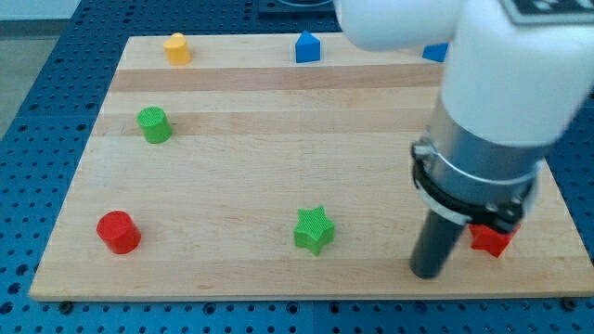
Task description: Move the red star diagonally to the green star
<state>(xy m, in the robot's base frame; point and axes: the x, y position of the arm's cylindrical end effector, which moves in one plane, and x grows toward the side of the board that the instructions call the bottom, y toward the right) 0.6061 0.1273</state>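
Observation:
The green star lies near the view's bottom, a little right of the middle of the wooden board. The red star sits at the bottom right, its upper part hidden behind the arm, but most of it shows. My tip rests on the board just left of the red star, between it and the green star, and closer to the red one. I cannot tell if it touches the red star.
A red cylinder sits at bottom left, a green cylinder at upper left, a yellow block and a blue block along the top edge. Another blue block peeks from behind the arm at top right.

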